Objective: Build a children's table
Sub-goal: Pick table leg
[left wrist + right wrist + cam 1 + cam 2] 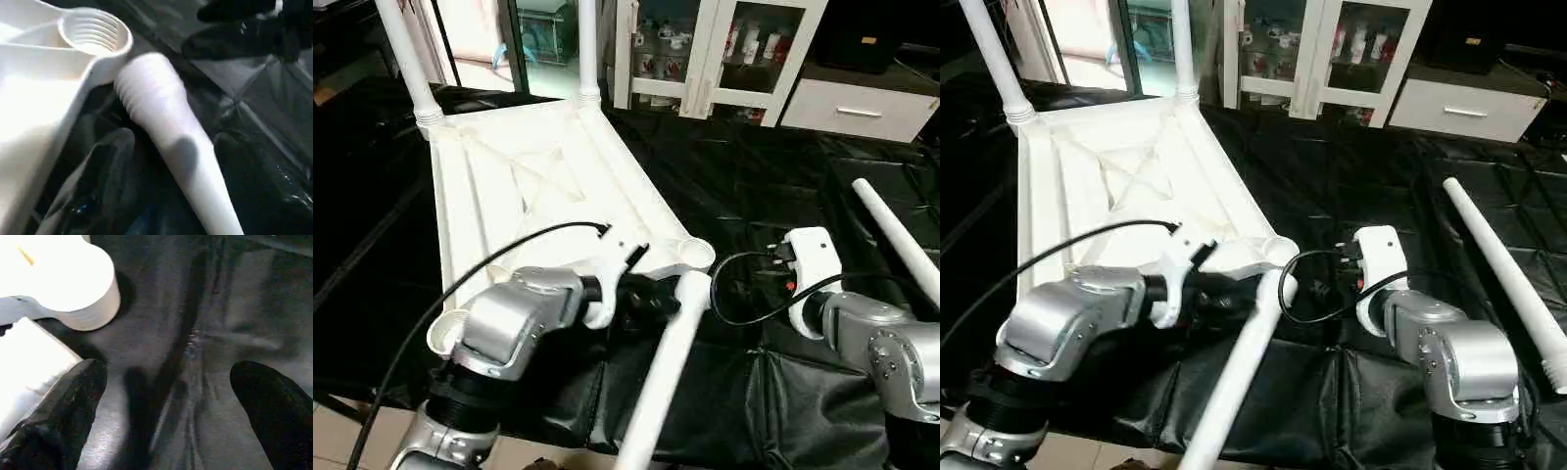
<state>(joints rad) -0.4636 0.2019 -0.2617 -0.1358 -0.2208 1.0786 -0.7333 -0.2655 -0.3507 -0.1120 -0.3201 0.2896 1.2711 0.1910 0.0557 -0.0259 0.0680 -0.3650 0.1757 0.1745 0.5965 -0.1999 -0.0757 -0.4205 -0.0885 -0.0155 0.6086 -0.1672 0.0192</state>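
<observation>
— Where did the two head views look from?
— From above and behind the silver forearms, facing forward and down across the black-sheeted work table (754, 186) toward the white cabinets (724, 49) at its far edge. The two views sat slightly apart, so both shared the upturned table top (538, 186) and the loose leg (1503, 264) near the right edge.
— And the wrist cameras?
— Much nearer. The left wrist camera faced a threaded corner socket (95, 34) and the threaded end of a leg (161, 112) just beside it. The right wrist camera looked down along its right gripper (168, 406), fingers spread, at the sheet beside that same near corner.
</observation>
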